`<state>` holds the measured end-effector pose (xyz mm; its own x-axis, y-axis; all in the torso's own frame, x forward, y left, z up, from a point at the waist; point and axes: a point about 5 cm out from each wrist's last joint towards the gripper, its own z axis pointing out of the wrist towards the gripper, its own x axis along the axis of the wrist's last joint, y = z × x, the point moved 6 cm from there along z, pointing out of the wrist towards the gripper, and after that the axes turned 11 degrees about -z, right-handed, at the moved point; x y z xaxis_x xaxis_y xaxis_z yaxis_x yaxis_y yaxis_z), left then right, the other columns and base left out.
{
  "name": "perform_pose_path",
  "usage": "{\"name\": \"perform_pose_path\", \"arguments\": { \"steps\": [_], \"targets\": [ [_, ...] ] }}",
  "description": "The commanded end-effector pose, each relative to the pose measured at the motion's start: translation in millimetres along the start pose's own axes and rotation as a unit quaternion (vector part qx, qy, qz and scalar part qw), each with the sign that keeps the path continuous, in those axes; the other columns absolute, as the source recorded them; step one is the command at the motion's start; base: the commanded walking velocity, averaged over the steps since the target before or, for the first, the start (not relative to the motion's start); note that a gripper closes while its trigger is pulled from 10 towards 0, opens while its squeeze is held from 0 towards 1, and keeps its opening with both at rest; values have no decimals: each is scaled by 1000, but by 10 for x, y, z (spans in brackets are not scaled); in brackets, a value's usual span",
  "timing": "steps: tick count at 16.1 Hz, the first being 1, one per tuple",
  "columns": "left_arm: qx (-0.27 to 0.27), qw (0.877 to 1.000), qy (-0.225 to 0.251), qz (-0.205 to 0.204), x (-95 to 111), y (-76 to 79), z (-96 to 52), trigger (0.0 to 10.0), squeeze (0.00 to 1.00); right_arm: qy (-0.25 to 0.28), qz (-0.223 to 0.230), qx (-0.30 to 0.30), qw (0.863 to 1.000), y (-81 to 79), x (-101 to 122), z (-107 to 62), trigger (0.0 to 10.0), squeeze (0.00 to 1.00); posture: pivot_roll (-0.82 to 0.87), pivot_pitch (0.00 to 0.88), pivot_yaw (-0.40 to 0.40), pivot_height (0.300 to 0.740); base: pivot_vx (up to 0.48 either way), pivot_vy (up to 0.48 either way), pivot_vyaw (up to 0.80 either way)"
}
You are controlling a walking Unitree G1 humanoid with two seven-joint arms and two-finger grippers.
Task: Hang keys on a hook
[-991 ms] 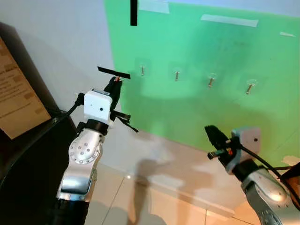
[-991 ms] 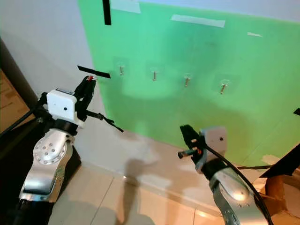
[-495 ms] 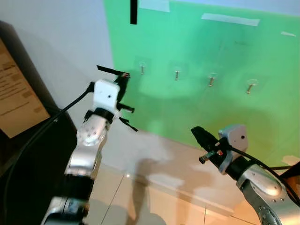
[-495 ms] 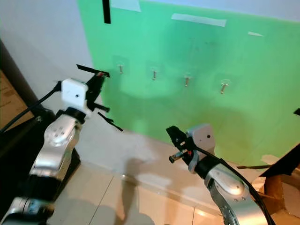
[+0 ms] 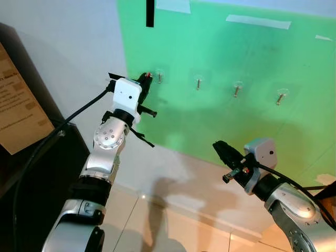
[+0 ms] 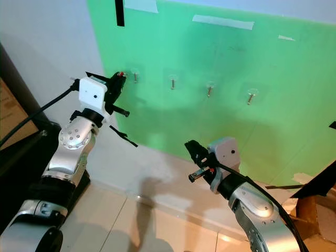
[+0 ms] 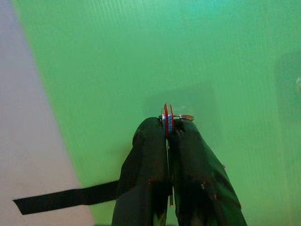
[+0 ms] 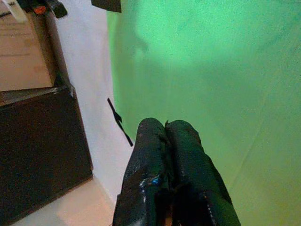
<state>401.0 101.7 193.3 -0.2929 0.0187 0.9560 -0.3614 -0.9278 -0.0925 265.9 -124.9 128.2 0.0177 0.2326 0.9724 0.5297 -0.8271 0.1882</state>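
Note:
A green board (image 5: 226,68) on the wall carries a row of small metal hooks. My left gripper (image 5: 147,77) is raised against the board, just left of the leftmost hook (image 5: 159,77). It is shut on a red key ring (image 7: 166,118), which sticks out past the fingertips and sits close to the board. My right gripper (image 5: 220,148) is held low in front of the board's lower part, shut with nothing between its fingers (image 8: 167,146).
More hooks (image 5: 198,82), (image 5: 237,90), (image 5: 280,97) run rightward along the board. A dark cabinet (image 5: 31,173) with a cardboard box (image 5: 16,110) on it stands at the left. Strips of black tape (image 5: 150,13) stick to the wall. Tiled floor lies below.
My left arm has reached rightward, bringing the key ring from left of the board to beside the leftmost hook. The right arm has moved slightly left.

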Motion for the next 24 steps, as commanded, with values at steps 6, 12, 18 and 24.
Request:
{"name": "perform_pose_path", "arguments": {
  "steps": [6,12,18,24],
  "targets": [
    [-39,995,-85,24,-365,134,-15,10000,0,-2,-5,29,1000,-67,41,-51,10000,0,-164,0,35,740,0,0,0],
    [-13,999,-25,31,-173,64,-17,10000,0,1,-4,37,999,-74,53,-63,10000,0,-164,0,29,740,0,0,0],
    [72,995,68,-33,-41,17,-211,10000,0,9,-6,57,998,-100,74,-63,10000,0,-172,0,21,740,0,0,0],
    [94,992,53,-58,-165,-87,-181,10000,0,13,-11,59,998,-61,96,-43,10000,0,-176,0,14,740,0,0,0]
  ]
}}
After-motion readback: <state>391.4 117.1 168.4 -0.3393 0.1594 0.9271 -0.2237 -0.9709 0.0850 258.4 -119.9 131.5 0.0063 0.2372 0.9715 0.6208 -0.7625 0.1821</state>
